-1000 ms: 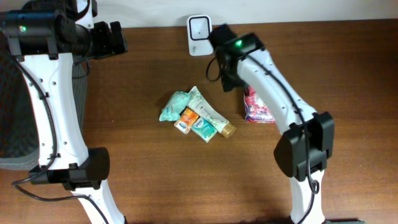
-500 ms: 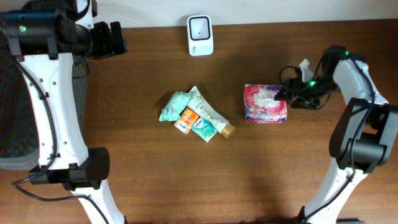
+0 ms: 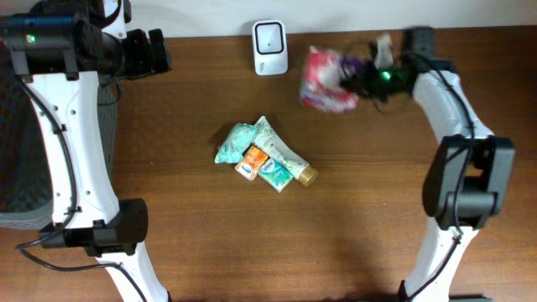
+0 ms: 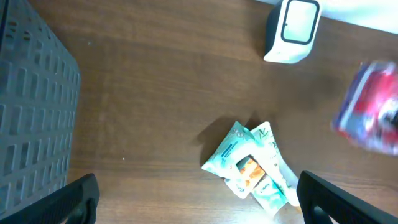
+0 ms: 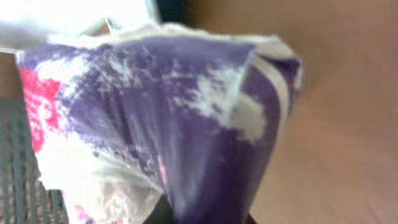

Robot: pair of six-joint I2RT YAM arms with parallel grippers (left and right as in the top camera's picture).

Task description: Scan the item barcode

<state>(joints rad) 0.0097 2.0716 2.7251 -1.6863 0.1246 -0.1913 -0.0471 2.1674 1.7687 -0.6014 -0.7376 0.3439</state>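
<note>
Black right gripper is pinched shut on one end of a purple, red and white packet. It holds the packet, apparently off the bench, just to the right of the scanner. The right wrist view shows only crumpled wrapper, and no barcode can be made out.

Judgement: the step in hand is presenting the packet to the scanner window. Done well, this means bringing the packet in front of the window, turning the printed code toward it and holding it steady. The soft wrapper may sag or fold over the code.

Left gripper is spread wide and empty, well to the left of the scanner, beside a dark basket. A heap of green tubes and sachets lies on the bench below the scanner, well apart from the packet. No obstruction stands between packet and scanner.
</note>
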